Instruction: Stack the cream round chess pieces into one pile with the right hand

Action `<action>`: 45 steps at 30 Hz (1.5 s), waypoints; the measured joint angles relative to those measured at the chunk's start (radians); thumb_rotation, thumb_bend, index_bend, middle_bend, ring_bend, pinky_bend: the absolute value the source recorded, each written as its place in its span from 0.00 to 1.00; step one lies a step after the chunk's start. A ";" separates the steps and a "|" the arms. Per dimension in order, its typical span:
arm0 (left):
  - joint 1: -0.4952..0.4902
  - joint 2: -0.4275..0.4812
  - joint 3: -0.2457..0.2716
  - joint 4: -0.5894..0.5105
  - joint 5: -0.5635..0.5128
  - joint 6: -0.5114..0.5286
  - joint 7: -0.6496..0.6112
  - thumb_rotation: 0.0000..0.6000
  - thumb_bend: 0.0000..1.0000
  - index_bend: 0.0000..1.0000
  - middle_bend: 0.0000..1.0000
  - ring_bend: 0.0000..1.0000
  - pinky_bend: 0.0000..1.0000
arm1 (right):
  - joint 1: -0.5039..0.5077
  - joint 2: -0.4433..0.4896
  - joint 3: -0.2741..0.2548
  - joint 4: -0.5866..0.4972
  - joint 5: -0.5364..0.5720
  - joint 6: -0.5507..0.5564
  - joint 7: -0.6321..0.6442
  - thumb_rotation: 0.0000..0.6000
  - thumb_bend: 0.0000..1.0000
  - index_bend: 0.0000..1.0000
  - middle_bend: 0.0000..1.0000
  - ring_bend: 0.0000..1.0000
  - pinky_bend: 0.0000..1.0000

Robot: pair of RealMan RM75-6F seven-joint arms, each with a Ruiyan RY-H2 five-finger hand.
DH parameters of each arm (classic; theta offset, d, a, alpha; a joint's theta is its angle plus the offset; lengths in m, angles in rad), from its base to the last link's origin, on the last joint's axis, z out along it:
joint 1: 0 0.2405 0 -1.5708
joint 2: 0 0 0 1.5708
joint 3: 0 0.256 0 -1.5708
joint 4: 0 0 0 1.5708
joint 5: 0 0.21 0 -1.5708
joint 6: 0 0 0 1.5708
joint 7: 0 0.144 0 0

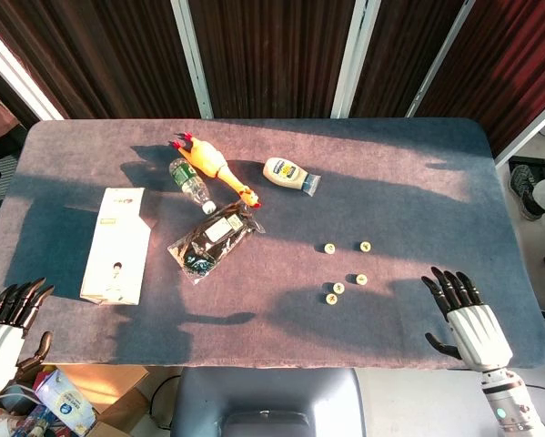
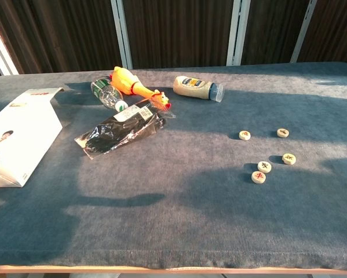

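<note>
Five cream chess pieces lie flat on the grey table (image 1: pixel 281 137), right of centre, none stacked. Back pair: piece one (image 1: pixel 329 248) and piece two (image 1: pixel 366 246), apart from each other. Nearer the front edge: piece three (image 1: pixel 361 279), then piece four (image 1: pixel 338 288) and piece five (image 1: pixel 331 298), those last two touching or nearly so; the chest view shows them edge to edge. Markings on top are too small to read.

Right hand (image 1: pixel 468 319) hovers over the table's front right corner, palm down, fingers spread apart, holding nothing, well clear of the pieces. Left hand (image 1: pixel 6 323) sits off the front left corner, dark fingers fanned out and apart, nothing in it as far as the head view shows; it is partly cut off. Neither hand shows in the chest view.

Left half of the table: white carton (image 1: pixel 116 244) lying flat, black plastic packet (image 1: pixel 213 238), clear water bottle (image 1: pixel 189 184), yellow rubber chicken (image 1: pixel 210 168) crossing behind the bottle, and a mayonnaise bottle (image 1: pixel 288 173) on its side.
</note>
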 measured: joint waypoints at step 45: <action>-0.001 0.014 -0.001 0.019 0.002 0.012 -0.068 1.00 0.54 0.00 0.00 0.00 0.03 | 0.443 -0.398 0.133 0.206 0.259 -0.549 -0.381 1.00 0.44 0.46 0.00 0.00 0.00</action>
